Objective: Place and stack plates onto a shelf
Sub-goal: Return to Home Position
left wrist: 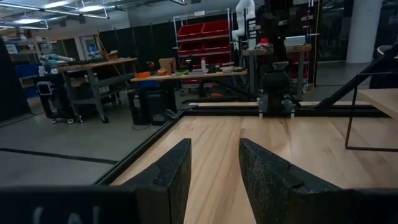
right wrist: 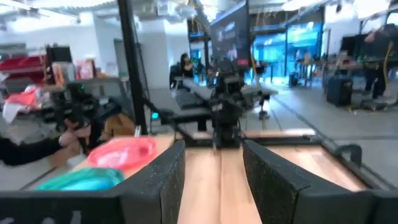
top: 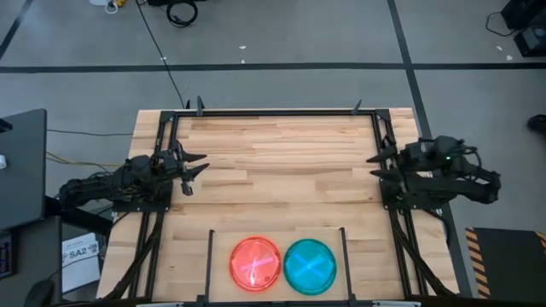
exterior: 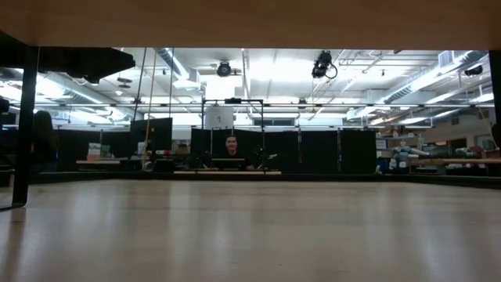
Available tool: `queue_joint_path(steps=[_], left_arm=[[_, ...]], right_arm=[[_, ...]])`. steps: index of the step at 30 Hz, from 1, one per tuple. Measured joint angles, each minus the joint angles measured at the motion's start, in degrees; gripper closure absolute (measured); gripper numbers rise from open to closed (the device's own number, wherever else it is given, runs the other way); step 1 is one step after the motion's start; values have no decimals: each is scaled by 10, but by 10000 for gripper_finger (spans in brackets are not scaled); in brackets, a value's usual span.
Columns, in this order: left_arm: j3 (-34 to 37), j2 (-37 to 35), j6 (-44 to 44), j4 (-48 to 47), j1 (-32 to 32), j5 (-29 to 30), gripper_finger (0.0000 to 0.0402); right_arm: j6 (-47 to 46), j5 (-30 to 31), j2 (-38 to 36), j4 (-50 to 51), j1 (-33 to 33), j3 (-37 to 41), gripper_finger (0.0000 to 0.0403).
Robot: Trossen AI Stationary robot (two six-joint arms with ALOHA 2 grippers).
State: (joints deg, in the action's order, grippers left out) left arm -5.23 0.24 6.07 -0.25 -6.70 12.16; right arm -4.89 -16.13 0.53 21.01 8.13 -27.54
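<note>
Across wooden table (top: pixel 273 145): left gripper (top: pixel 201 167) at left rail, fingers parted, empty. Between and well apart from both grippers, wire shelf (top: pixel 211 256) with pink plate (top: pixel 255 262) beside cyan plate (top: pixel 310 265). Right gripper (top: pixel 372 167) at right rail, likewise parted, empty.

wooden table (top: pixel 281 162), wire shelf (top: pixel 211 256) at edge; pink plate (top: pixel 255 263) beside cyan plate (top: pixel 310 266)

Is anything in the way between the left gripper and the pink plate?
Nothing visible. Only the table lies between the left gripper and the pink plate, which sits on the shelf beside the cyan plate. The right gripper is moving at the table's right edge.
</note>
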Motion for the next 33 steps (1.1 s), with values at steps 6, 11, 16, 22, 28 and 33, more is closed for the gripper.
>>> queue_joint_path(steps=[6, 11, 16, 22, 28, 33], left_arm=[[0, 0, -2, -2, 0, -3, 260], [0, 0, -7, -4, 0, -3, 260], [0, 0, -9, -4, 0, -3, 260], [0, 0, -9, -4, 0, -3, 260], [0, 0, -9, -4, 0, -3, 260], [0, 0, -9, -4, 0, -3, 260]], right_arm=[[0, 27, 3, -72, 0, 57, 234], [5, 30, -4, -139, 0, 111, 234], [1, 47, -4, -179, 0, 155, 234], [0, 71, -4, -211, 0, 189, 234], [-1, 71, -4, -227, 0, 212, 234], [-1, 71, -4, -258, 0, 240, 234]])
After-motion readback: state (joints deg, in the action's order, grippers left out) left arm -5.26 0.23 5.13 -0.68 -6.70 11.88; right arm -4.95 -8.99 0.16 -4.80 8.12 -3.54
